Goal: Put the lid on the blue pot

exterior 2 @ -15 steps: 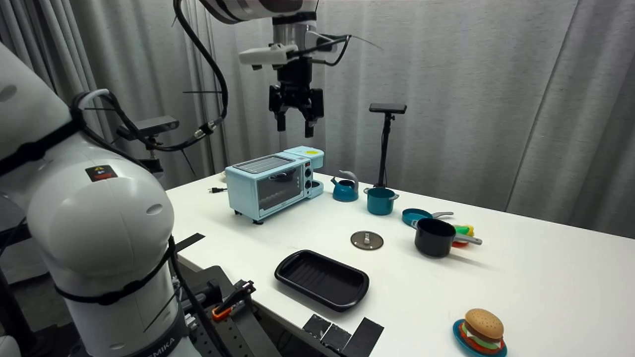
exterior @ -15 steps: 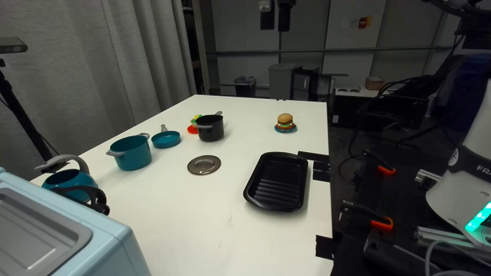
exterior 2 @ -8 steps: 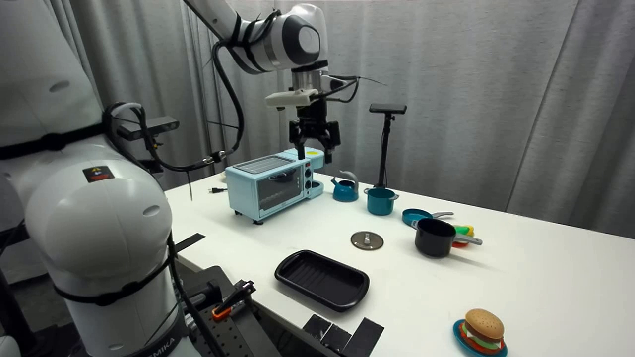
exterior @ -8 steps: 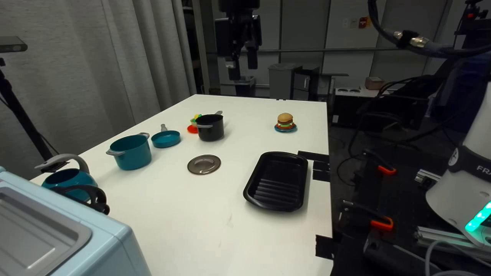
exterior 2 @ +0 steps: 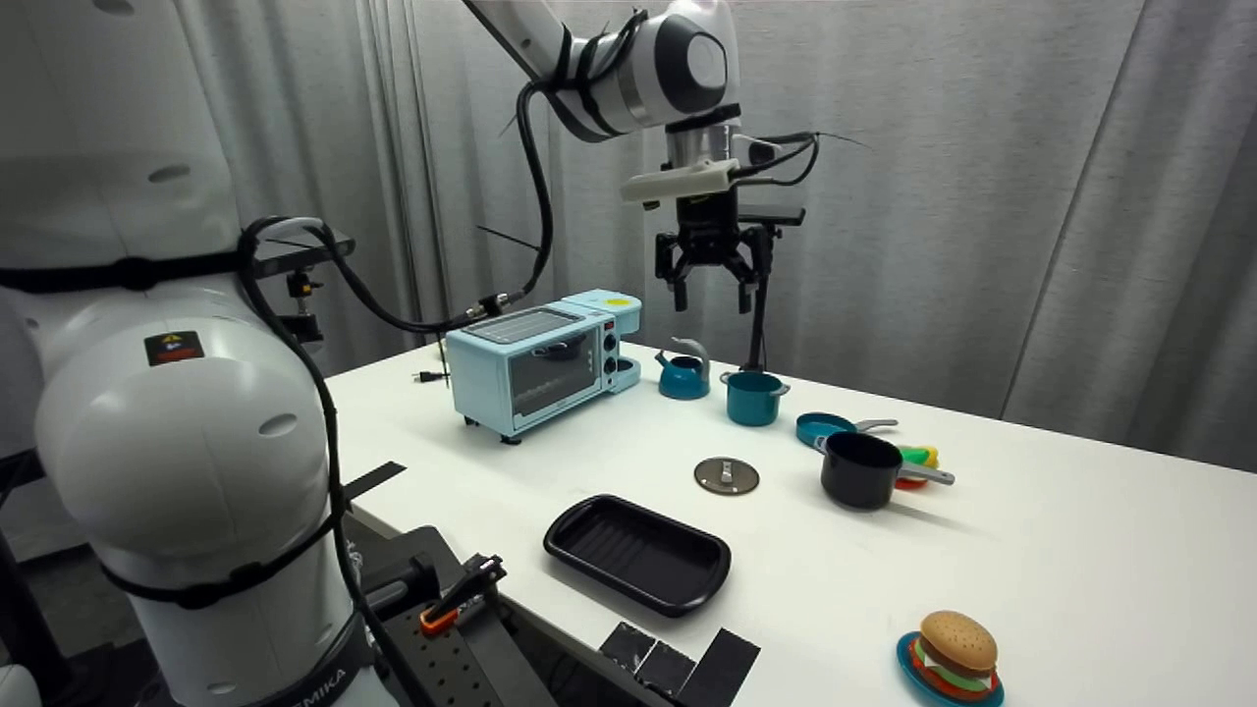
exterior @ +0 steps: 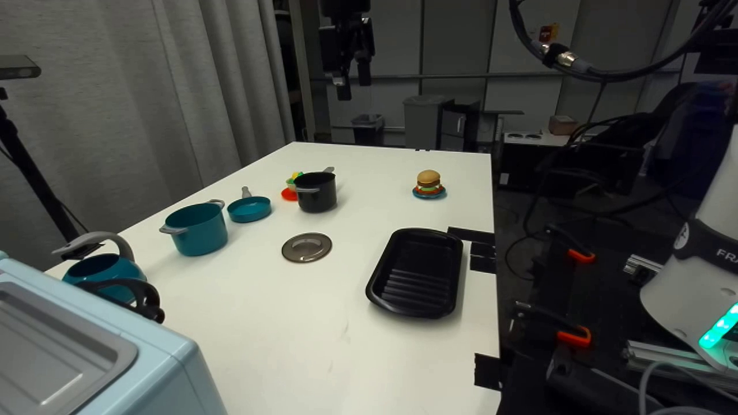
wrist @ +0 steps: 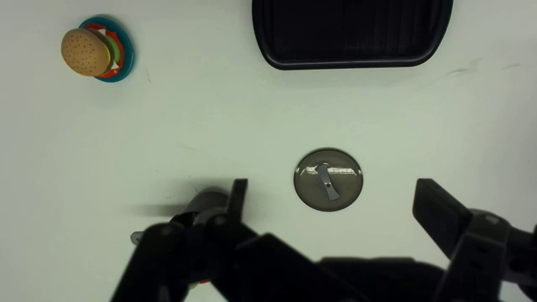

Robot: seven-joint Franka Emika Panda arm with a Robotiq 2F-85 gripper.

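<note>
The lid (wrist: pixel 312 195) lies flat on the table (wrist: pixel 201 113), well below the gripper (wrist: pixel 332 181); in the wrist view it shows between the spread fingers (wrist: pixel 239 195), its handle (wrist: pixel 328 184) running mostly near to far, so closing from left and right should cross the narrow side, perhaps after a slight turn; the gripper hides most of the black pot (wrist: pixel 205 200). In an exterior view the blue pot (exterior 2: pixel 752 403), unseen from the wrist, stands far and slightly right of the lid (exterior 2: pixel 712 481); in an exterior view the lid (exterior: pixel 302 255) lies right of the blue pot (exterior: pixel 202 236), its handle hard to make out.
</note>
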